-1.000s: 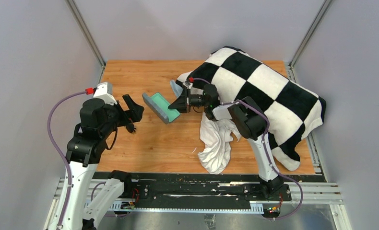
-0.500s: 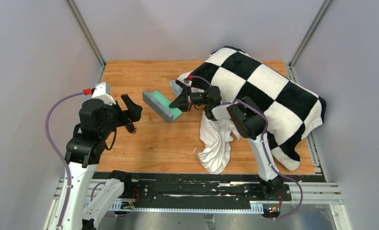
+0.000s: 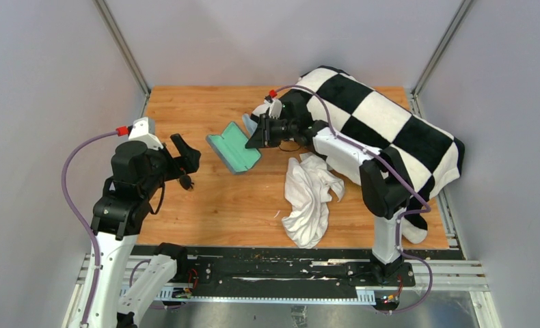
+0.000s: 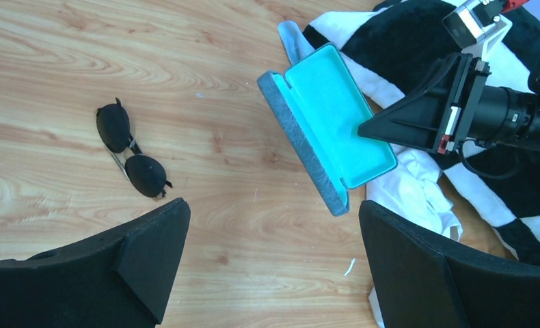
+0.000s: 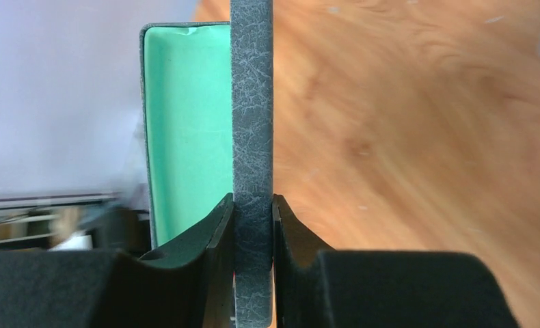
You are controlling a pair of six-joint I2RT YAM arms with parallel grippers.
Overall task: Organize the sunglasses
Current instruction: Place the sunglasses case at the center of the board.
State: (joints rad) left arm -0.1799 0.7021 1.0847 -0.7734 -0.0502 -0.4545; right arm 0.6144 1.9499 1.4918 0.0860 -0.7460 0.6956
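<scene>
Since the earlier view the right arm has mainly turned its wrist, with the gripper hardly shifting. The grey case [image 4: 335, 123] in its grip is now turned, so that more of the mint lining shows from above. The left arm has hardly moved.

The sunglasses [image 4: 130, 157] lie on the bare wood, left of the case and well apart from it, with free table around them. The left gripper [image 4: 273, 208] hangs over this area with its jaws spread wide and holds nothing. The right gripper [image 5: 253, 201] pinches one wall of the open case between its fingers. A white cloth [image 3: 308, 198] lies just right of the case, and a checkered blanket [image 3: 383, 130] covers the right back part of the table.
</scene>
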